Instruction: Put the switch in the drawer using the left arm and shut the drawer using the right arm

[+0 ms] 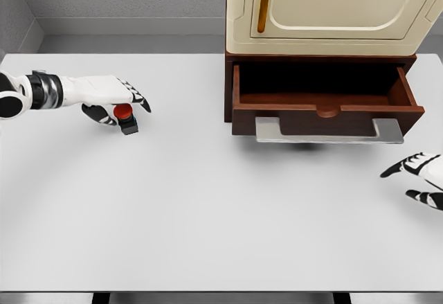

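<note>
The switch (126, 118), a red round button on a small black base, stands on the white table (221, 214) at the left. My left hand (114, 104) hovers right over it, with the fingers (135, 96) stretched across the button and the thumb below to its left, not clamped on it. The brown drawer (325, 100) at the upper right is pulled open, and its inside looks dark with nothing showing in it. A grey bar handle (329, 131) runs along its front. My right hand (419, 177) is at the right edge, below the drawer, fingers relaxed and holding nothing.
A cream cabinet (332, 10) with a door and an orange vertical handle (264, 3) sits on top of the drawer unit. Grey walls stand behind the table and at the far left.
</note>
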`<move>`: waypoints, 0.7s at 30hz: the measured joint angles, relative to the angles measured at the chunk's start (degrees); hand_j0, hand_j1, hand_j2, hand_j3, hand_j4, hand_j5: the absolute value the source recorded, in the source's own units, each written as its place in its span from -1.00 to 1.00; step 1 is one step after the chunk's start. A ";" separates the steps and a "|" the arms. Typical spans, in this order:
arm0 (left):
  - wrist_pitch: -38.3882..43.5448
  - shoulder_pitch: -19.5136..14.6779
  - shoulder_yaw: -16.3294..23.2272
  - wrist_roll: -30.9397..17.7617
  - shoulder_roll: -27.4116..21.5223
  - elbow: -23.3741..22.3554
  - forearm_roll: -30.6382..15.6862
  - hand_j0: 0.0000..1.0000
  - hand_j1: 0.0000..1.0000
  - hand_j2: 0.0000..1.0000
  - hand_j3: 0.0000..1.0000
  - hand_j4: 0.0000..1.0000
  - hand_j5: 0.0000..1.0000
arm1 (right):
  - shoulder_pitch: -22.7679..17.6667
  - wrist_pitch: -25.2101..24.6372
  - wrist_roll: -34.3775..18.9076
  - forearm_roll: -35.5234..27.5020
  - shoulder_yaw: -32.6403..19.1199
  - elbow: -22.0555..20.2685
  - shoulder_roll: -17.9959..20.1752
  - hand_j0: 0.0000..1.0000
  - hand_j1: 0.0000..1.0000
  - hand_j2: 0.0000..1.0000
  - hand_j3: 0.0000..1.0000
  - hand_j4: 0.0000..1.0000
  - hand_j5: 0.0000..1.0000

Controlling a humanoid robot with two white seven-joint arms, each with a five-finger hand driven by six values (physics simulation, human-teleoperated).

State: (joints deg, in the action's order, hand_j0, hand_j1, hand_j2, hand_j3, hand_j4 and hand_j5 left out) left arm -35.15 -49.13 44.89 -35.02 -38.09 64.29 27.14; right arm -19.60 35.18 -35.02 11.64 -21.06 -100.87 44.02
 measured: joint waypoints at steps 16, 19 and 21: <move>0.08 0.44 -0.01 0.04 -0.33 1.19 -0.20 0.20 0.20 0.20 0.20 0.20 0.20 | -1.41 0.00 0.00 -4.76 -3.45 0.00 2.11 0.35 0.35 0.35 0.35 0.35 0.35; 0.24 0.44 0.20 0.13 -0.30 1.62 -0.44 0.05 0.05 0.05 0.05 0.05 0.05 | -1.41 -0.01 0.00 -5.68 -3.57 0.00 3.02 0.35 0.35 0.35 0.35 0.35 0.35; 0.34 0.44 0.35 0.19 -0.29 1.84 -0.60 -0.09 -0.09 -0.09 -0.09 -0.09 -0.09 | -1.41 -0.01 0.00 -5.94 -3.60 -0.03 3.32 0.35 0.35 0.35 0.35 0.35 0.35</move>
State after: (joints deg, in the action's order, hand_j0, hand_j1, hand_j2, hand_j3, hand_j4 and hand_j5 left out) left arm -34.81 -48.69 45.24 -34.83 -38.38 66.13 26.54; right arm -21.01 35.17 -35.02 5.70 -24.66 -100.90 47.35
